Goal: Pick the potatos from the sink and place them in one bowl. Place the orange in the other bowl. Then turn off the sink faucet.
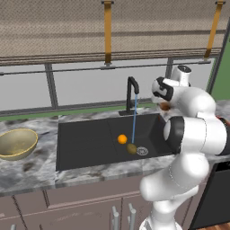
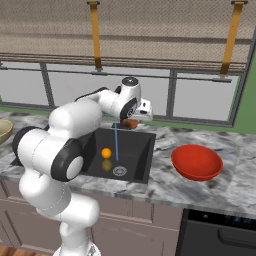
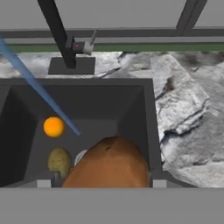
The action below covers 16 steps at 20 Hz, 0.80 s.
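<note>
Currently gripper (image 2: 131,121) holds reddish-brown lumpy potato (image 3: 107,164) above matte black sink (image 1: 85,146), lifted clear for carrying. Glossy red bowl (image 2: 197,162) waits to the right.

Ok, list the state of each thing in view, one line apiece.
Tall black faucet: running.
Reddish-brown potato: held in the tool, lifted above the sink.
Olive-brown potato: in the matte black sink.
Bright orange ball: in the sink.
Glossy red bowl: empty.
Tan-yellow bowl: empty.

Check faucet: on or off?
On. A blue stream runs from the faucet spout down into the sink, landing near the drain.
</note>
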### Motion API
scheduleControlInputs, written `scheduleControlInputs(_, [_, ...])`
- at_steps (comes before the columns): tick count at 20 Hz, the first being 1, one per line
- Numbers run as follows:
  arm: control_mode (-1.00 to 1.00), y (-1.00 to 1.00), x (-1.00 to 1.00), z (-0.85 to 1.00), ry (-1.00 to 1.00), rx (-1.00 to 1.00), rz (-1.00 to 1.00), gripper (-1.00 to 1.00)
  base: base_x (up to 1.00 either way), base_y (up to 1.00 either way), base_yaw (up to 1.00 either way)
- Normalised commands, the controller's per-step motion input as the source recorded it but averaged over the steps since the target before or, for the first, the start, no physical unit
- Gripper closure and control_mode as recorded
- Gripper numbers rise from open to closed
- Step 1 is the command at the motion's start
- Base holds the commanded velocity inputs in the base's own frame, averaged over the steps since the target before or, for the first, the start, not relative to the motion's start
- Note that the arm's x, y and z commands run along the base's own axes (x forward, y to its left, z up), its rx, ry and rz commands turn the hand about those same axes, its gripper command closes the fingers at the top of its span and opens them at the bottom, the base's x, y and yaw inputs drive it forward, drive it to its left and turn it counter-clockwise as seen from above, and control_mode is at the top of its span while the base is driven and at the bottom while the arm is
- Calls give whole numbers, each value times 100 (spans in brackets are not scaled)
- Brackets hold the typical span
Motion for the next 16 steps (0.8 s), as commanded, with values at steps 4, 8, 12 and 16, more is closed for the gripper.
scheduleControlInputs(4, [-100, -65, -3, 3, 2, -4, -8, 100, 0, 0, 0])
scheduleControlInputs(8, [-100, -69, -16, 0, 0, -4, -10, 100, 0, 0, 0])
scheduleControlInputs(12, [-100, -66, -25, 0, 0, -2, -9, 100, 0, 0, 0])
scheduleControlInputs(16, [-100, -65, -32, 0, 0, 0, -9, 100, 0, 0, 0])
